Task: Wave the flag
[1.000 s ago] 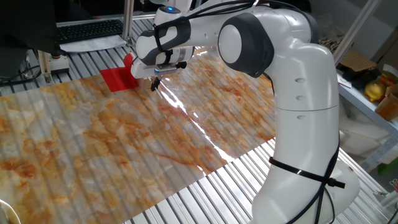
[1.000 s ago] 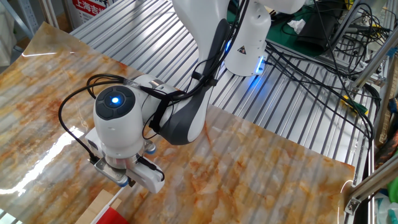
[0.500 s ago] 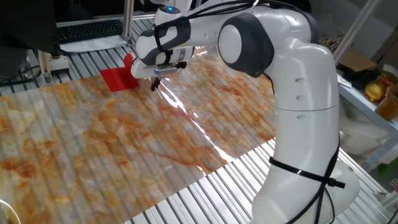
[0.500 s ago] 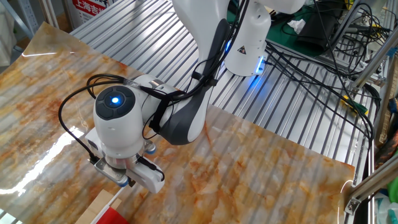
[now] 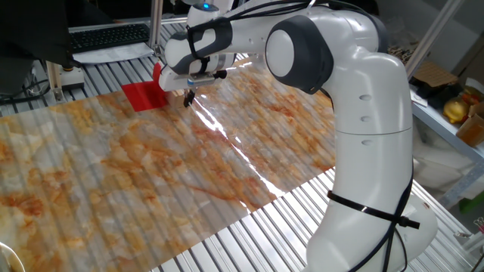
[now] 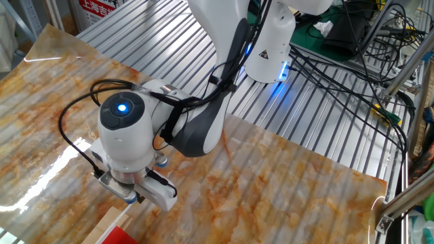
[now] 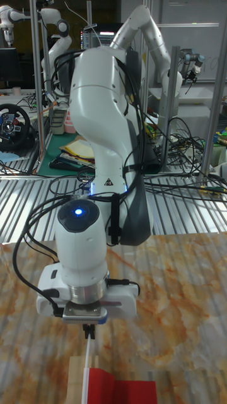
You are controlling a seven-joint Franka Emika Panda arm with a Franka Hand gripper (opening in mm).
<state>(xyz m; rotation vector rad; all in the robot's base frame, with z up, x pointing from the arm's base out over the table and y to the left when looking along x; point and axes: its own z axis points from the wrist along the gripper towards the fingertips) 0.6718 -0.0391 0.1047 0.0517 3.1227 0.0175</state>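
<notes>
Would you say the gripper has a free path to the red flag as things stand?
Probably yes: the gripper is already closed on the flag's white pole, beside its wooden block, and nothing sits between them on the marbled sheet.

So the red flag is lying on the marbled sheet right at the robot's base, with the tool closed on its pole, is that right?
Not at the base. The flag lies at the far end of the marbled sheet, away from the robot's base, as one fixed view shows. The tool is closed on its pole, near its wooden block.
</notes>
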